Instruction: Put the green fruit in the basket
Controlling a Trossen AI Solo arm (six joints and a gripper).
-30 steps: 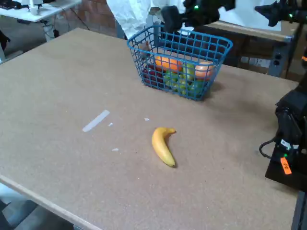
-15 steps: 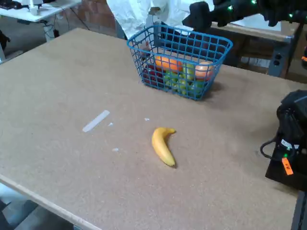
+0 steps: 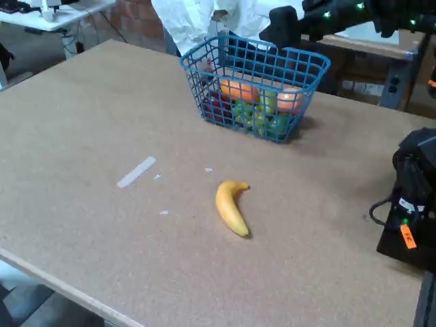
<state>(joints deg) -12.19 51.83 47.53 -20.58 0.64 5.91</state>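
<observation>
Fixed view, read from the near edge to the far. Nearest to you, the desk [image 3: 82, 122] is a plain brown board carrying a strip of pale tape [image 3: 136, 171] and a few small white flecks. Just beyond, near the middle, lies the yellow banana [image 3: 231, 207], alone and well apart from everything else; it is not the item you are asked to move.

Farther back stands the basket [image 3: 253, 86], blue wire mesh with flared sides. Through the mesh you see several fruits packed together: an orange one, a dark red one, a peach-coloured one and green ones low at the front. The green fruit [image 3: 278, 125] appears to be the darker green patch at the basket's front right corner, inside the wire. Its outline is broken by the mesh, so you cannot judge its shape or surface closely.

Farthest, above and behind the basket's rear rim, the gripper [image 3: 281, 26] shows as a dark block. You cannot tell whether it is open or closed, and nothing is seen held in it.

Judged from this layout, no green fruit is left on the desk, so the placing looks done; only clearing the arm away seems left.
</observation>
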